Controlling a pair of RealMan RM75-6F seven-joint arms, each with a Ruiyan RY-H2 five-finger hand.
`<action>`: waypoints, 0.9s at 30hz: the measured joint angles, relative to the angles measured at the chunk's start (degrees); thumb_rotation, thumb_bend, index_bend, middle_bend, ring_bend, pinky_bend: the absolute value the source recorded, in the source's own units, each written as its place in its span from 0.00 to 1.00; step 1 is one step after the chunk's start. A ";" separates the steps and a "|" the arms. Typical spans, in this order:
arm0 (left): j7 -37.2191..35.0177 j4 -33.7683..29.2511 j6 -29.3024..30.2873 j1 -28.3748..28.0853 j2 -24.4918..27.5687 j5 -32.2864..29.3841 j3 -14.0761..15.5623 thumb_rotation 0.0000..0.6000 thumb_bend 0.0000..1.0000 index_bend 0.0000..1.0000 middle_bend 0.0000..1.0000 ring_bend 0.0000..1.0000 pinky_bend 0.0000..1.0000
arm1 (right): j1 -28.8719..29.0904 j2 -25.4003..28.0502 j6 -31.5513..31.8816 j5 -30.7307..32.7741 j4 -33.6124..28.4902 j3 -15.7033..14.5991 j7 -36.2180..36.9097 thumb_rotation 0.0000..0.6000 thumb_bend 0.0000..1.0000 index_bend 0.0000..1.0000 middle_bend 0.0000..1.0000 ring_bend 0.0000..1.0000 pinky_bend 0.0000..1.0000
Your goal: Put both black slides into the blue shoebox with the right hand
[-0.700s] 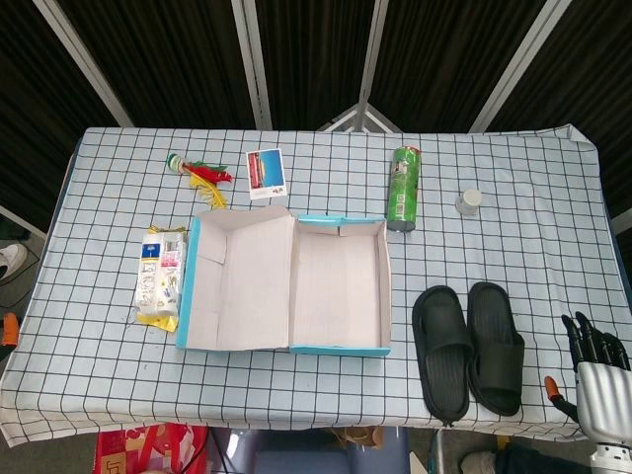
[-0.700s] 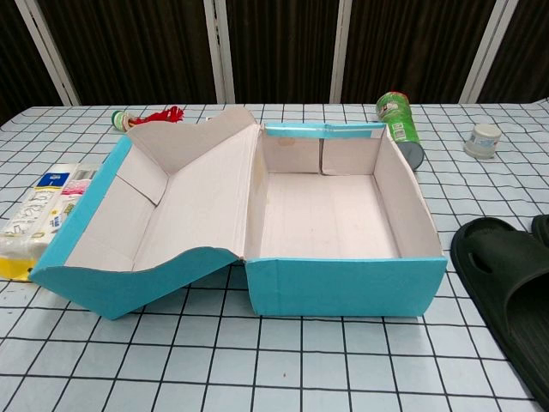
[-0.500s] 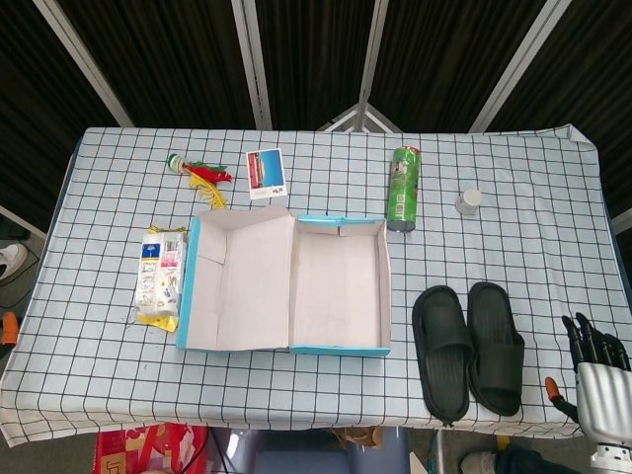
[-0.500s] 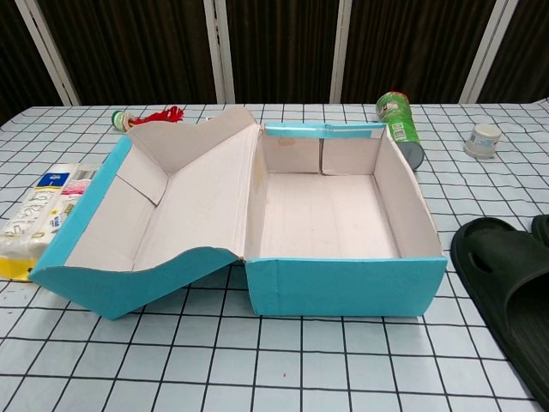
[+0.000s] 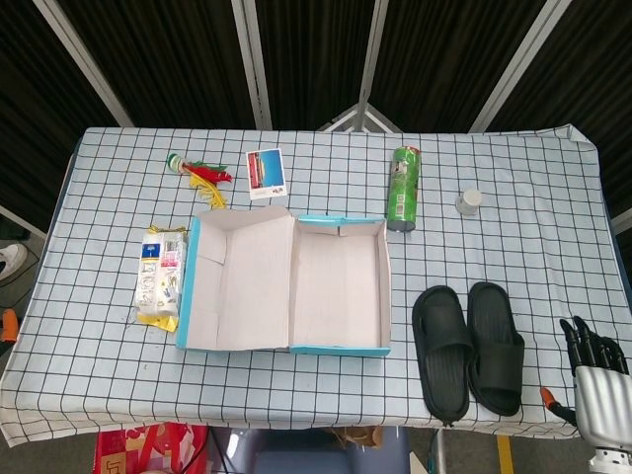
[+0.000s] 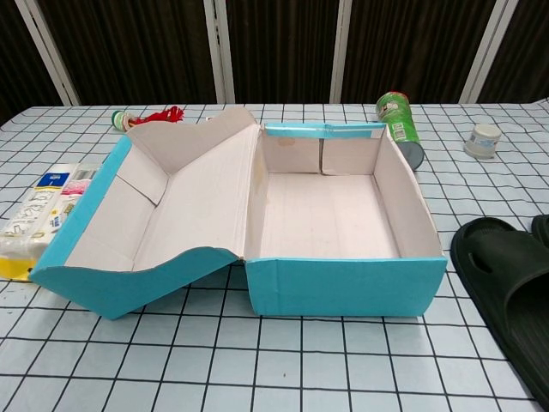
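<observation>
Two black slides lie side by side on the checked tablecloth, right of the box: the left slide and the right slide. In the chest view the left slide shows only partly at the right edge. The blue shoebox stands open and empty, its lid folded out to the left; it also fills the chest view, shoebox. My right hand hovers at the table's front right corner, right of the slides, fingers apart and holding nothing. The left hand is out of sight but for its thumb tip.
A green can lies behind the box, with a small white jar to its right. A photo card and a red-yellow shuttlecock toy sit at the back left. A tissue pack lies left of the lid.
My right hand has shifted very slightly down and left at the table corner. Nothing else moved.
</observation>
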 measured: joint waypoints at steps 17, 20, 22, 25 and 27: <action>1.06 0.44 -1.65 -0.43 -0.16 -2.55 -0.71 1.00 0.73 0.13 0.04 0.00 0.00 | 12.00 -1.64 -16.34 12.91 -6.60 4.07 -14.15 1.00 0.19 0.08 0.06 0.13 0.12; 1.69 0.70 -1.65 -0.52 -0.36 -2.84 -0.89 1.00 0.73 0.13 0.04 0.00 0.00 | 15.75 -2.58 -19.78 17.90 -7.03 5.16 -19.23 1.00 0.19 0.08 0.06 0.13 0.12; 2.13 0.92 -1.81 -0.61 -0.57 -3.40 -1.09 1.00 0.73 0.13 0.04 0.00 0.00 | 18.26 -3.25 -21.77 21.94 -7.36 5.80 -22.08 1.00 0.19 0.08 0.06 0.13 0.12; 2.85 1.31 -2.88 -0.94 -0.91 -5.08 -1.55 1.00 0.73 0.13 0.04 0.00 0.00 | 22.12 -4.42 -24.22 28.73 -7.64 6.65 -25.72 1.00 0.19 0.08 0.06 0.13 0.12; 3.43 1.59 -3.71 -1.26 -1.18 -6.29 -1.95 1.00 0.73 0.13 0.04 0.00 0.00 | 24.67 -5.36 -25.10 33.15 -7.67 7.10 -28.13 1.00 0.19 0.08 0.06 0.13 0.12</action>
